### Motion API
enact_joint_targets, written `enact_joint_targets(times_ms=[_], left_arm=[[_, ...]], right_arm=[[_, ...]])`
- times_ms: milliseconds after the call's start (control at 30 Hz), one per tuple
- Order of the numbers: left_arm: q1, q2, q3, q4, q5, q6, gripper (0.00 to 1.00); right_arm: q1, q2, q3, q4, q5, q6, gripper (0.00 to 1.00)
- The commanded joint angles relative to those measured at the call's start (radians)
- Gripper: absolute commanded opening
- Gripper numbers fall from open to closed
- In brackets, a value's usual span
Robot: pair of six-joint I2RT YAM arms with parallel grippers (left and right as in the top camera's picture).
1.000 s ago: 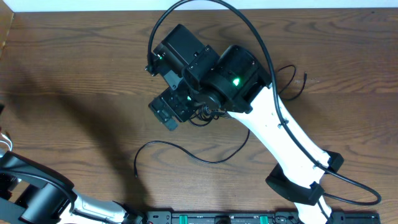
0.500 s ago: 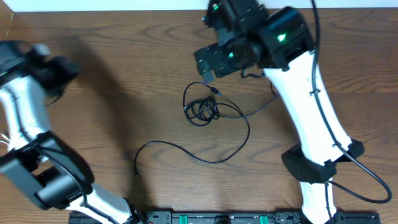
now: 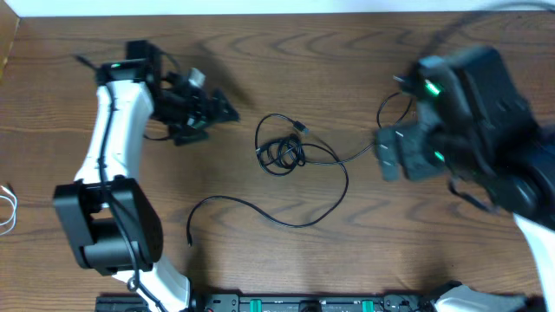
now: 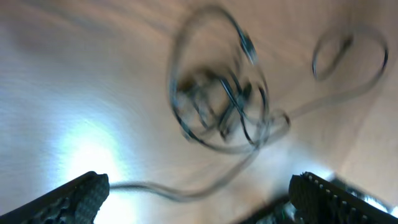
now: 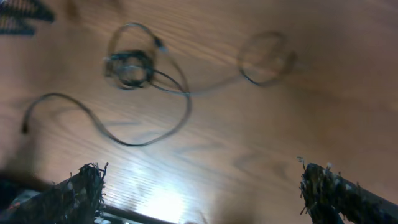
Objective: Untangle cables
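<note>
the left claw (image 4: 196,183) is seen spread wide, with nothing pinched. just ahead of it the cables (image 4: 217,112) are found bunched in a blurred knot on the table (image 4: 74,74). the right claw (image 5: 200,171) is likewise spread and empty; the knot is seen farther ahead, to its left.

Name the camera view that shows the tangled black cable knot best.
Overhead: the cable knot is sharp, loops and trailing ends all visible. Left wrist shows it closer but motion-blurred; right wrist, small and soft.
</note>
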Motion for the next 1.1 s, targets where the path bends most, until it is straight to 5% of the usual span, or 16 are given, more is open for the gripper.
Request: enact_joint_targets(times_ms=[0, 367, 767, 1067], left_arm=[[-0.118, 0.006, 0.015, -0.042, -0.037, -0.077, 0.98], [-0.392, 0.006, 0.008, -0.061, -0.381, -0.462, 0.98], [-0.424, 0.008, -0.014, 0.067, -0.383, -0.7, 1.0], [-0.446, 0.026, -0.028, 0.133, -0.367, -1.038, 0.88]], right_arm=[[-0.052, -0.074, -0.134, 0.016, 0.09, 0.082, 0.99], [-0.098, -0.113, -0.339, 0.101, 0.03, 0.118, 0.99], [-0.149, -0.113, -0.413, 0.249, -0.146, 0.118, 0.99], [-0.148, -0.113, -0.413, 0.276, -0.163, 0.118, 0.99]])
